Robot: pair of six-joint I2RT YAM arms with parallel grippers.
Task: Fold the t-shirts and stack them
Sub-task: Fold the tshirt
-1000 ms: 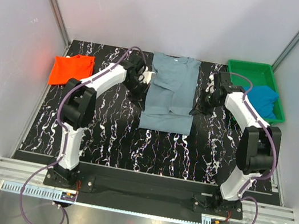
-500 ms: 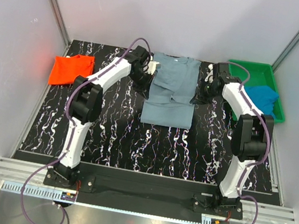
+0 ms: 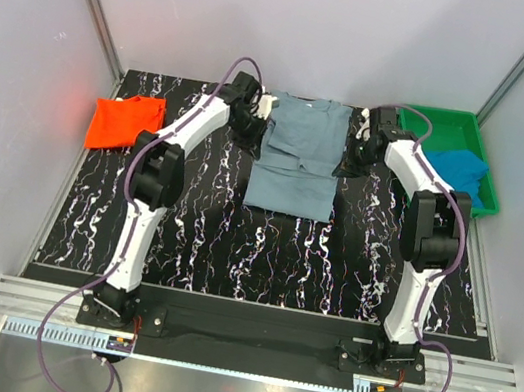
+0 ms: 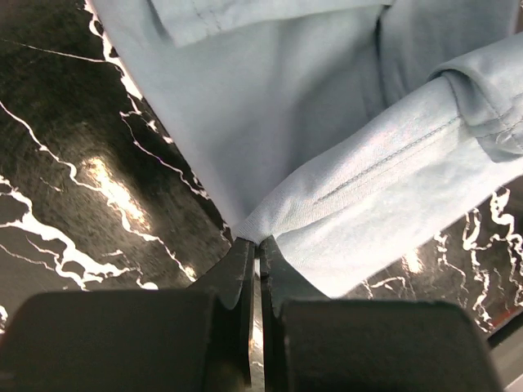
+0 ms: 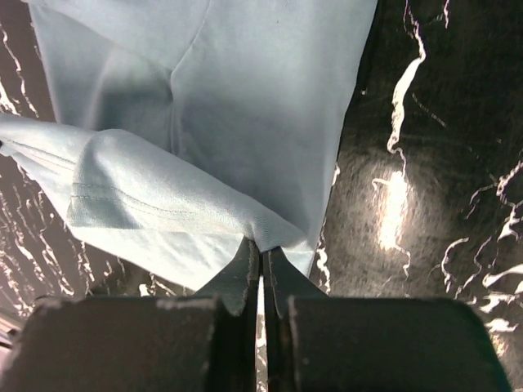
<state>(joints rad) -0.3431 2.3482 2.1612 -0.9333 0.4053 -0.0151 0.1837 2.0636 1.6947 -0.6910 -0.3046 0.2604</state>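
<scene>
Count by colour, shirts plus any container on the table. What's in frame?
grey-blue t-shirt: 1
orange-red t-shirt: 1
bright blue t-shirt: 1
green tray: 1
Total: 4

Bright, even light from above in the overhead view — shadows soft. Close up, the glossy desk (image 5: 441,98) shows white glare patches; the shirt (image 5: 245,98) is sharp, while the dark fingers (image 4: 233,282) — nearest the lens — blur.
</scene>
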